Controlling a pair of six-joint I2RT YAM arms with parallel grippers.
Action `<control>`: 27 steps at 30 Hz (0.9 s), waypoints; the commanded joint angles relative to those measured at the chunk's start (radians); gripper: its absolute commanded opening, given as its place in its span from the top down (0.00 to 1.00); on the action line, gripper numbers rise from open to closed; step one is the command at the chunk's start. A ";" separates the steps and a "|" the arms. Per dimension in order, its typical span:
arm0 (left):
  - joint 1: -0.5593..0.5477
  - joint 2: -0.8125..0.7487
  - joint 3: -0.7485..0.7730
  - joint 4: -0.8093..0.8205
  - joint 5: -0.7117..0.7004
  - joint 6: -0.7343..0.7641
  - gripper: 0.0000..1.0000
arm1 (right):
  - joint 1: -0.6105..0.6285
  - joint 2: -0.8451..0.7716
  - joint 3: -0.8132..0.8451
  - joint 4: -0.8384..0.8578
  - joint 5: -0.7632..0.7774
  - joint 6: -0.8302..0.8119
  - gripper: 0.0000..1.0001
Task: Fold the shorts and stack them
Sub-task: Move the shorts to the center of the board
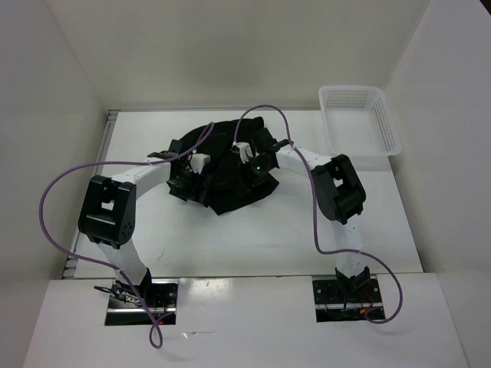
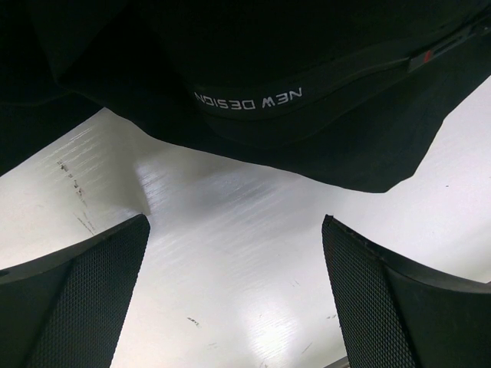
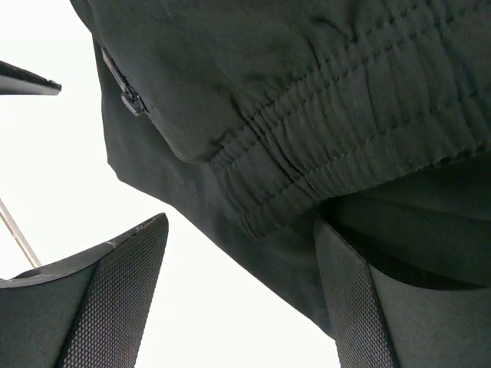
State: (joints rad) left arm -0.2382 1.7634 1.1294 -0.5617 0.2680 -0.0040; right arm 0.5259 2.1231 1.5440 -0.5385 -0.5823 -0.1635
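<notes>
The black shorts (image 1: 226, 165) lie crumpled on the white table at the back middle. In the left wrist view the shorts (image 2: 291, 69) fill the top, with white "NEW DESIGN" lettering. My left gripper (image 2: 236, 299) is open over bare table just short of the cloth's edge. In the top view it (image 1: 190, 184) sits at the cloth's left side. In the right wrist view the elastic waistband (image 3: 322, 130) of the shorts shows. My right gripper (image 3: 242, 299) is open, its right finger (image 3: 360, 307) against the cloth's edge. In the top view it (image 1: 253, 165) is over the shorts.
A white plastic mesh basket (image 1: 360, 119) stands at the back right of the table (image 1: 253, 238). White walls close in the left, back and right sides. Purple cables loop from both arms.
</notes>
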 commanded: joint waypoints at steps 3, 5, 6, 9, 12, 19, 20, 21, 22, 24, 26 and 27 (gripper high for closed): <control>-0.004 -0.021 -0.008 -0.009 0.025 0.004 0.00 | -0.003 -0.006 0.063 0.057 -0.004 0.059 0.21; -0.004 -0.021 -0.008 -0.009 0.025 0.004 0.00 | -0.003 0.030 0.139 0.066 0.009 0.068 0.23; -0.004 -0.021 -0.008 -0.009 0.025 0.004 0.00 | -0.003 0.040 0.157 0.066 0.019 0.079 0.23; -0.004 -0.021 -0.008 -0.009 0.014 0.004 0.00 | 0.008 0.051 0.169 0.075 0.019 0.090 0.29; -0.004 -0.030 -0.008 -0.009 0.014 0.004 0.00 | 0.020 0.051 0.159 0.075 0.019 0.100 0.35; -0.004 -0.030 -0.008 0.009 0.025 0.004 0.00 | 0.062 0.083 0.157 0.103 0.058 0.153 0.65; -0.004 -0.030 -0.008 0.009 0.034 0.004 0.00 | 0.062 0.095 0.175 0.103 0.073 0.165 0.71; -0.004 -0.030 -0.008 0.019 0.034 0.004 0.00 | 0.062 0.095 0.204 0.112 0.073 0.177 0.82; -0.004 -0.030 -0.008 0.019 0.060 0.004 0.00 | 0.062 0.107 0.224 0.112 0.073 0.177 0.88; -0.004 -0.030 0.001 0.019 0.079 0.004 0.00 | 0.062 0.118 0.283 0.112 0.099 0.177 1.00; -0.004 -0.030 0.001 0.028 0.088 0.004 0.00 | 0.062 0.118 0.318 0.112 0.131 0.188 1.00; -0.004 -0.030 0.001 0.037 0.088 0.004 0.00 | 0.062 0.118 0.347 0.124 0.172 0.202 1.00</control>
State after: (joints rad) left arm -0.2382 1.7634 1.1275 -0.5499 0.3092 -0.0036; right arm 0.5812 2.2498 1.7878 -0.4801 -0.4870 0.0097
